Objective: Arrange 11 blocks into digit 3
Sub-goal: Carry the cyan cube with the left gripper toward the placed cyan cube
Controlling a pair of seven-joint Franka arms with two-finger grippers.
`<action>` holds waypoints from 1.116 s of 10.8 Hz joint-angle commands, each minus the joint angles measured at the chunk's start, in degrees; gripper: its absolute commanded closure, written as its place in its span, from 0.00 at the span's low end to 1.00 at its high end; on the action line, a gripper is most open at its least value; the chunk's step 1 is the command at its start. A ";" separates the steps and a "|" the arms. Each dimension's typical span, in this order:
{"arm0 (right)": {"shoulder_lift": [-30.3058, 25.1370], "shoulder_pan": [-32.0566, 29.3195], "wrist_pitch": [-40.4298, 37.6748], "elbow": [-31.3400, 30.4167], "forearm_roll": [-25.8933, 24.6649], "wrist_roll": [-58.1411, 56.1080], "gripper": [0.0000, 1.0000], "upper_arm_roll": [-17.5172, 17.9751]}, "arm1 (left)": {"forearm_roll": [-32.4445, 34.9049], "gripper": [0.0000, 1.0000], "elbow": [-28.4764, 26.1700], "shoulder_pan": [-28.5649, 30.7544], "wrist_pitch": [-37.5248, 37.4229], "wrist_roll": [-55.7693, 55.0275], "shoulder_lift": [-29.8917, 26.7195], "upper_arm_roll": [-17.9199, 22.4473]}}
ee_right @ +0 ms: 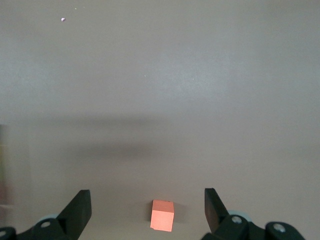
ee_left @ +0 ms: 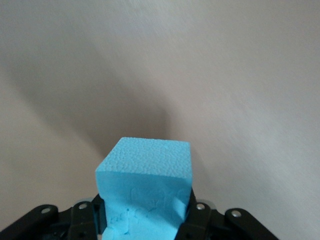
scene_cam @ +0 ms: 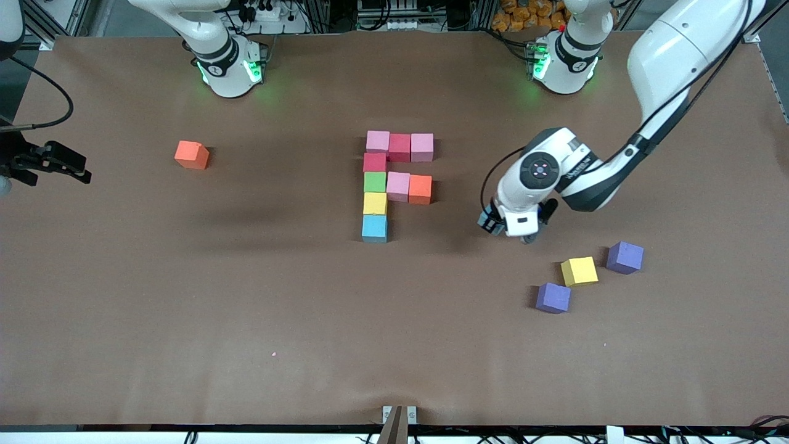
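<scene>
Several touching blocks form a partial figure [scene_cam: 394,179] mid-table: a top bar of pink, red and pink, a column of red, green, yellow and light blue [scene_cam: 374,228], and a middle bar of pink and orange. My left gripper [scene_cam: 493,223] hangs low over the table between the figure and the loose blocks, shut on a light blue block [ee_left: 145,172]. Its black fingers [ee_left: 199,212] press that block's two sides. My right gripper [ee_right: 147,210] waits at the right arm's end of the table, open, high above a loose orange block [ee_right: 162,215].
The loose orange block [scene_cam: 192,155] lies toward the right arm's end. A yellow block [scene_cam: 579,271] and two purple blocks [scene_cam: 624,257] [scene_cam: 553,298] lie toward the left arm's end, nearer the front camera than the left gripper. A clamp [scene_cam: 397,419] sits at the table's front edge.
</scene>
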 commanded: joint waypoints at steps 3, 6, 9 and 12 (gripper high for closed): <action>-0.42 0.86 0.60 -0.71 0.43 4.35 0.00 0.48 | -2.22 0.89 2.95 -3.67 -0.57 -9.16 0.89 0.58; -0.16 1.48 0.25 -0.45 0.34 5.22 0.00 0.57 | -2.57 0.90 6.46 -4.46 -0.57 -14.54 2.03 0.67; -0.16 1.92 0.16 -0.45 0.43 7.60 0.00 0.66 | -2.92 0.90 14.10 -13.91 -0.57 -22.54 4.67 6.35; -0.16 2.27 -0.02 -0.27 0.35 7.42 0.00 0.66 | -8.36 0.91 19.82 -21.76 -0.57 -23.70 5.28 12.52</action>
